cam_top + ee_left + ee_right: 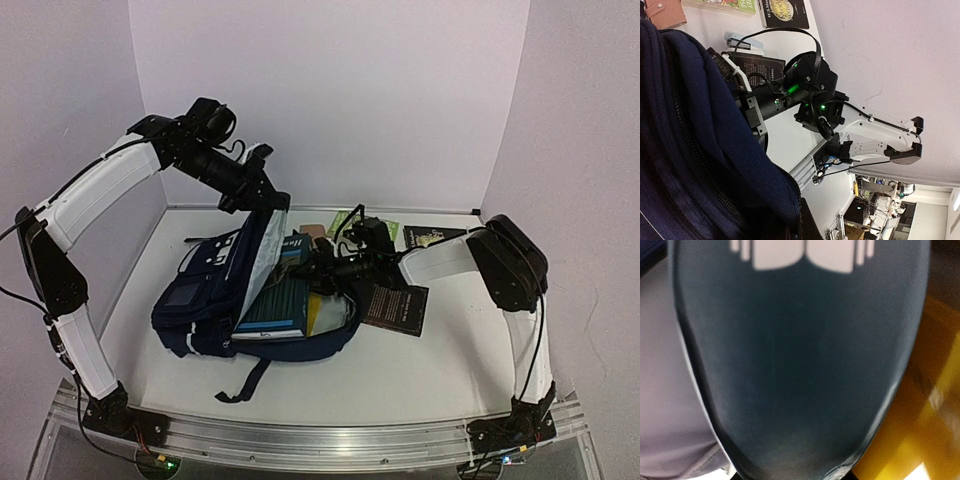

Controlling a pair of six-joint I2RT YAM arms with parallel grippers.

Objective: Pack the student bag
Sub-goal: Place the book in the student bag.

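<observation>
My left hand (pixel 270 203) pinches the bag (pixel 185 320) open by its flap. My right hand (pixel 318 268) is at a book (pixel 280 305) inside; I cannot tell if it grips.

Navy student bag (pixel 190 315) lies open left of centre — flap raised

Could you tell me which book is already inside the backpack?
The dark teal book, lying in the open navy-blue fabric backpack; the black book and others lie outside on the white table.
</observation>
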